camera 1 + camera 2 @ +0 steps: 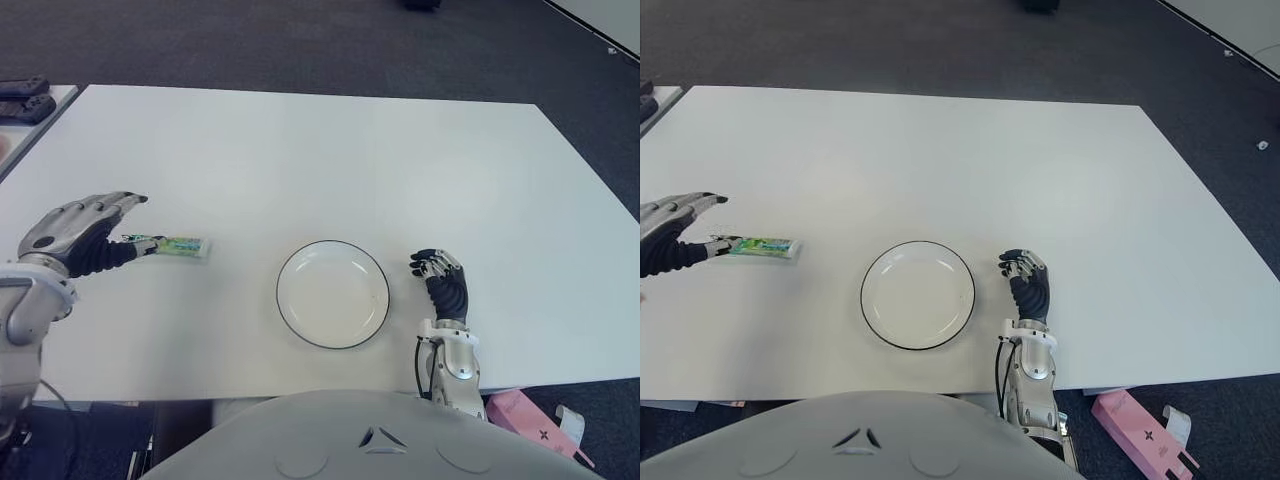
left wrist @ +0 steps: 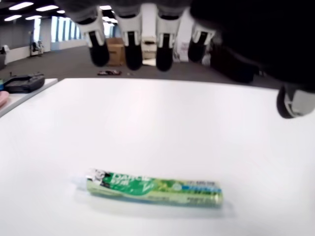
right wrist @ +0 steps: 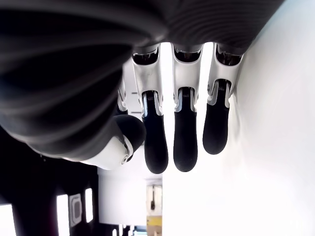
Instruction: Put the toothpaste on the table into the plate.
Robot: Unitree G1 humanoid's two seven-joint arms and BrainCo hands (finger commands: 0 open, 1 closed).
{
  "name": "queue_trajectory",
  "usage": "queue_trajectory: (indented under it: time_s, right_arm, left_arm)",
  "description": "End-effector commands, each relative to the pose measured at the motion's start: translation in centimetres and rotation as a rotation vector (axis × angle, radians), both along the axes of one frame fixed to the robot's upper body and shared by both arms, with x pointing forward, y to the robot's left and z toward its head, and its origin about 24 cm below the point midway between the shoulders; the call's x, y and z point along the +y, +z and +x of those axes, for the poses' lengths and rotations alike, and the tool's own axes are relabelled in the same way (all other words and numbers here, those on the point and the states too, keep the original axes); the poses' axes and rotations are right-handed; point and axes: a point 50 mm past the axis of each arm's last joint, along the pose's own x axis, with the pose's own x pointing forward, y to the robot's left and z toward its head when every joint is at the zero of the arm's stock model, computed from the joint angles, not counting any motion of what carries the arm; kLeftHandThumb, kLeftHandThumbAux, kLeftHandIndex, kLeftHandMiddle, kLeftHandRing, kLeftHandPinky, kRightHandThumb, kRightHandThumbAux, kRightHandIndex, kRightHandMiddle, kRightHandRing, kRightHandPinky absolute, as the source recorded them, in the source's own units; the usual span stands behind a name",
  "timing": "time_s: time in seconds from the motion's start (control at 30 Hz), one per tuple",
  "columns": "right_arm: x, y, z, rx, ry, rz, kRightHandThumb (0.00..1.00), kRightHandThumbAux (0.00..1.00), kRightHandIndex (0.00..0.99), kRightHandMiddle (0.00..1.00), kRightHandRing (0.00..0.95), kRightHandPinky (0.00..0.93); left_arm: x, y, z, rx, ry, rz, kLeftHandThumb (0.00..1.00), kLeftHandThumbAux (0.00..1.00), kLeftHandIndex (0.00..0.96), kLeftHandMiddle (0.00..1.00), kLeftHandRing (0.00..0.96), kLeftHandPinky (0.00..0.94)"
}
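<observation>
A: How far along can the task be judged to be?

B: Hardly begun. The toothpaste [image 1: 177, 246] is seen lying flat on the table [image 1: 320, 150], left of centre in the left eye view, well apart from the plate [image 1: 332, 293], which sits empty at lower centre.

A: Has the tube been taken hold of?

B: No. The left hand [image 1: 85, 232] is shown at the far left of the frame, just beside the tube's cap end, with its fingers [image 2: 133, 46] spread and nothing held between them. In the wrist view the tube lies clear below the fingertips. Whether a fingertip grazes the cap cannot be settled from the eye views.

A: And the other hand?

B: The right hand [image 1: 441, 280] is seen just right of the plate, its fingers relaxed and loosely curled, empty.

A: What is left?

B: Everything, it would seem: the tube is yet to be grasped, lifted, carried rightward and set down inside the plate.
</observation>
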Motion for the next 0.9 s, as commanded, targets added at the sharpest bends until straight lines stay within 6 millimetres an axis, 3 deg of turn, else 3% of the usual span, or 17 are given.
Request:
queue_trajectory:
  time_s: [0.03, 0.33, 0.67, 0.8, 0.9]
  right_arm:
    - [0.1, -0.6, 0.0, 0.028, 0.005, 0.011, 0.71, 0.728, 0.428, 0.487, 0.482, 0.477]
    - [0.0, -0.8, 0.0, 0.029, -0.003, 0.026, 0.71, 0.727, 0.428, 0.491, 0.487, 0.481]
    - [0.1, -0.7, -0.2, 0.027, -0.008, 0.024, 0.71, 0.726, 0.428, 0.493, 0.487, 0.476]
    - [0.0, -0.8, -0.2, 0.03, -0.01, 0.015, 0.71, 0.727, 0.428, 0.492, 0.487, 0.478]
    - [0.0, -0.7, -0.2, 0.031, -0.012, 0.014, 0.711, 0.727, 0.428, 0.491, 0.485, 0.473]
  left_arm:
    - [1.5, -0.7, 1.0, 0.019, -0.046, 0.082, 0.364, 0.205, 0.0, 0.027, 0.029, 0.076]
    - [4.5, -3.1, 1.8, -0.005, -0.193, 0.228, 0.446, 0.213, 0.0, 0.001, 0.0, 0.025]
    - [5.6, -5.0, 1.8, -0.077, -0.41, 0.328, 0.392, 0.223, 0.0, 0.003, 0.0, 0.042]
    - [7.8, -9.3, 2.1, -0.069, -0.39, 0.351, 0.366, 0.212, 0.0, 0.008, 0.0, 0.043]
    - [8.3, -10.2, 2.4, -0.068, -0.393, 0.356, 0.348, 0.195, 0.0, 0.015, 0.0, 0.052]
